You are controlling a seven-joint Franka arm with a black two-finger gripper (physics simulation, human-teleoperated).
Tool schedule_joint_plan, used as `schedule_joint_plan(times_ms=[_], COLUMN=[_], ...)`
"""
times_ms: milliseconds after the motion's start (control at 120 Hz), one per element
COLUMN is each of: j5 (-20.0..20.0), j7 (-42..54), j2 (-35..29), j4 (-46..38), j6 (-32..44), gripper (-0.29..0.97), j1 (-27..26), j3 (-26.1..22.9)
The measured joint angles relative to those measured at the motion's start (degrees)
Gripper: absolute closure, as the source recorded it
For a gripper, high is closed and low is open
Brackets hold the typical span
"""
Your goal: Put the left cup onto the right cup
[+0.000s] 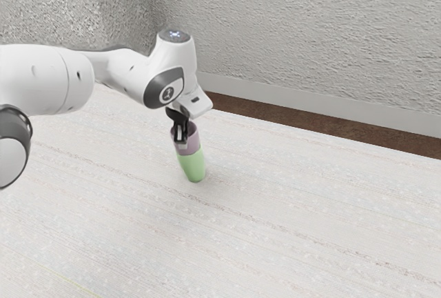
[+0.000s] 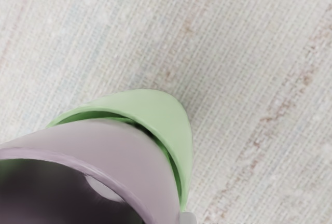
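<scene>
A pale pink cup (image 1: 189,143) sits nested inside a light green cup (image 1: 193,165) on the white table, and the stack leans over to one side. My gripper (image 1: 180,135) is shut on the pink cup's rim on the side nearest the arm, with its black fingers pointing down. In the wrist view the pink cup (image 2: 109,151) lies just under the hand, and the green cup's rim (image 2: 161,115) wraps around it. The green cup's base touches the table.
The pale woven tabletop (image 1: 296,229) stretches wide on every side of the cups. A grey textured wall with a white baseboard (image 1: 310,98) and a brown floor strip runs along the table's far edge.
</scene>
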Motion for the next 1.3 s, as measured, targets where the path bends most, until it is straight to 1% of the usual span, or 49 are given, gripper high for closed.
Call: schedule_joint_plan(times_ms=[42,208,275,358,458,592,758,958,1300], j5=[0.1,0.2,0.2,0.1,-0.1,-0.1,0.2,0.4,0.7], j7=[0.0,0.3,0.5,0.8,1.1,1.4,1.8,2.0,2.3], j2=[0.2,0.5,0.5,0.4,0.1,-0.6,-1.9,-2.8,-6.4], j4=[0.0,0.1,0.1,0.1,0.1,0.1,0.1,0.2,0.0], j6=[0.0,-0.6,-0.7,-0.9,-1.0,-1.3,-2.0,-2.9,-4.4], gripper=[0.78,0.42,0.31,0.21,0.13,0.07,0.03,0.01,0.00], j1=[0.0,0.0,0.0,-0.1,-0.1,-0.5,-0.8,-1.0,-1.7], j3=[0.0,0.0,0.1,0.1,0.1,0.1,0.1,0.2,0.2])
